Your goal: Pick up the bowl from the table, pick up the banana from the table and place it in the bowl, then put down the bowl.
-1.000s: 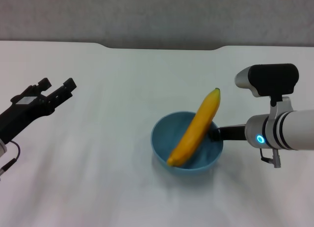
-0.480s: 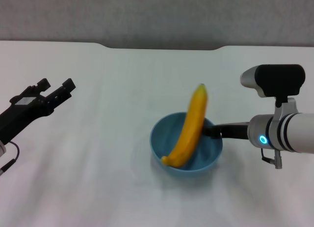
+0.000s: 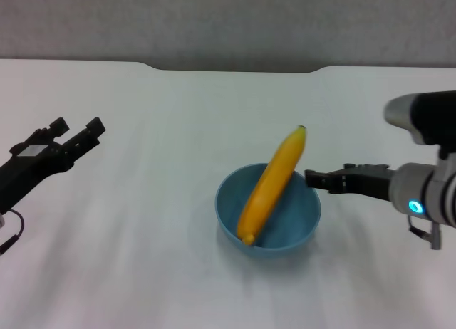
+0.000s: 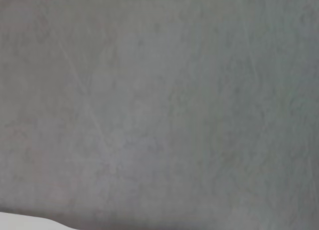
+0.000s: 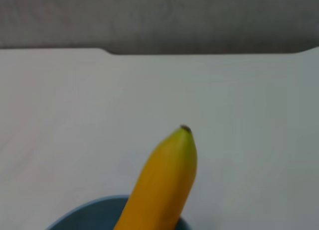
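Surface (image 3: pixel 164 101): white, carries the bowl (image 3: pixel 299 226) at centre-right. Right gripper (image 3: pixel 313 179) sits just beside the bowl's right rim, apparently clear of it, fingers seemingly parted and empty; judged released. Banana (image 3: pixel 271 186) lies in the bowl, long axis slanting up over the far rim, dark tip uppermost. Left gripper (image 3: pixel 75 129) well apart at left, fingers spread, empty.

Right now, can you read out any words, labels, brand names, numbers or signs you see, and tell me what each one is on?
None: no readable text in any view.
The bowl, the banana and the table are plain.
The right arm shows only a glowing blue ring light, not a letter or number.
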Robot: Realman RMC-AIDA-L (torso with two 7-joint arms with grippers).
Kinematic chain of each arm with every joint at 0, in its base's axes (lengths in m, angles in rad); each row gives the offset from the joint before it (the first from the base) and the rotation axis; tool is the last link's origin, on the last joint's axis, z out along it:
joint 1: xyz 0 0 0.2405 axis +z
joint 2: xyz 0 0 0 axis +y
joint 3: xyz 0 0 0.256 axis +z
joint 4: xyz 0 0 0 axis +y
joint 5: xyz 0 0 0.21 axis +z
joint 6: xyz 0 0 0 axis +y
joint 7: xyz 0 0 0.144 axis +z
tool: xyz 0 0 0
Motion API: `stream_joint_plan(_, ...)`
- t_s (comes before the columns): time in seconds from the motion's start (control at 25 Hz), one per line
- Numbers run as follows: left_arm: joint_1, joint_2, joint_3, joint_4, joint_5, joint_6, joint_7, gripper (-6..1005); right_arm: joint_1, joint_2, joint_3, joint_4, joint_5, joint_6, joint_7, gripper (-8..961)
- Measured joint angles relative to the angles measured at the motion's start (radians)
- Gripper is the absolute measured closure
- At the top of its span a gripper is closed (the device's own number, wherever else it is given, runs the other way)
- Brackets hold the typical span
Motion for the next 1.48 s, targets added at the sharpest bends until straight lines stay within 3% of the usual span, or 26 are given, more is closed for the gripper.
stream_joint_plan(0.16, 0.021, 0.0, -0.004, -0.001, -0.035, -0.016, 0.04, 103, -0.093, 0.001, -0.001, -0.073, -0.003, -0.103, -0.079, 127)
stream_joint_plan(0.28, 0.052, -0.005, -0.012, 0.006, -0.089, -0.062, 0.133, 103, -0.19, 0.002, -0.031, -0.101, 0.004, -0.319, -0.121, 105)
stream_joint_plan(0.52, 0.056, -0.005, -0.012, 0.111, -0.208, -0.142, 0.261, 103, -0.246, 0.001, -0.084, -0.064, -0.001, -0.529, -0.123, 109)
stream_joint_plan(0.6, 0.052, -0.005, -0.012, 0.171, -0.264, -0.184, 0.337, 103, -0.249, 0.001, -0.134, 0.022, -0.002, -0.69, -0.123, 109)
stream_joint_plan(0.64, 0.049, -0.006, -0.011, 0.203, -0.293, -0.207, 0.383, 103, -0.249, 0.001, -0.134, 0.022, -0.002, -0.69, -0.123, 109)
stream_joint_plan(0.8, 0.035, -0.01, -0.003, 0.309, -0.371, -0.261, 0.553, 103, -0.246, 0.002, -0.243, 0.2, -0.002, -1.043, -0.123, 109)
stream_joint_plan(1.08, 0.009, -0.013, -0.005, 0.424, -0.432, -0.281, 0.684, 103, -0.215, 0.008, -0.436, 0.517, 0.004, -1.612, -0.108, 109)
stream_joint_plan(1.2, 0.006, -0.014, -0.003, 0.456, -0.449, -0.289, 0.708, 103, -0.212, 0.009, -0.452, 0.562, 0.015, -1.671, -0.054, 109)
stream_joint_plan(1.48, 0.008, -0.018, -0.004, 0.521, -0.456, -0.295, 0.871, 103, -0.211, 0.01, -0.447, 0.633, 0.018, -1.673, 0.022, 109)
